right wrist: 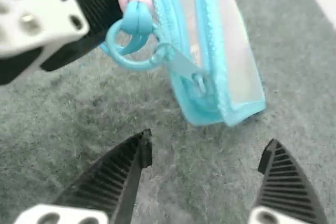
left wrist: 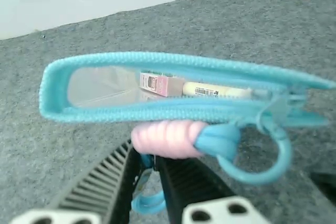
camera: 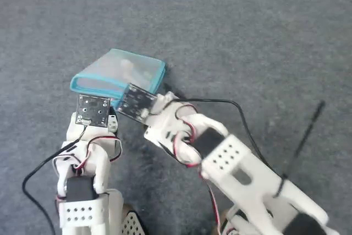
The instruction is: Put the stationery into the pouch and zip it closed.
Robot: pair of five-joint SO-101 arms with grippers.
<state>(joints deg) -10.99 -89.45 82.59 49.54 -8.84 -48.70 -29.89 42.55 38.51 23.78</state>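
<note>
Turquoise pouch on the grey desk, stationery inside, zip mostly open
Left fingers pinch its blue strap; right fingers gape wide just short of the ring pull. Closing off the ring would likely miss it; a weak strap hold could let the pouch drag

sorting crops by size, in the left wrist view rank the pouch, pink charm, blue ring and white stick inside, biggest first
1. pouch
2. pink charm, though it sits nearer the camera
3. blue ring
4. white stick
</note>
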